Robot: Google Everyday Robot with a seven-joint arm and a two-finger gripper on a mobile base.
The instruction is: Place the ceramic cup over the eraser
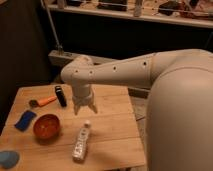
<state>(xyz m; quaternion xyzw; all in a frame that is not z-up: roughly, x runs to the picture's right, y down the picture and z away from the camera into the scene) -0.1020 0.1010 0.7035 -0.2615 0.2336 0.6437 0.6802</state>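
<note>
High over-shoulder view, tool (pixel 85 108) above table (pixel 118 131)

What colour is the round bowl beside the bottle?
Orange-red bowl, camera view; white tool hovers over wooden table.

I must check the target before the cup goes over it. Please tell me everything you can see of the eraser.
The eraser is a narrow black oblong block, lying flat on the wooden table near its far edge. The orange-handled tool lies just left; contact is unclear. The gripper hangs to its right, apart from it.
</note>
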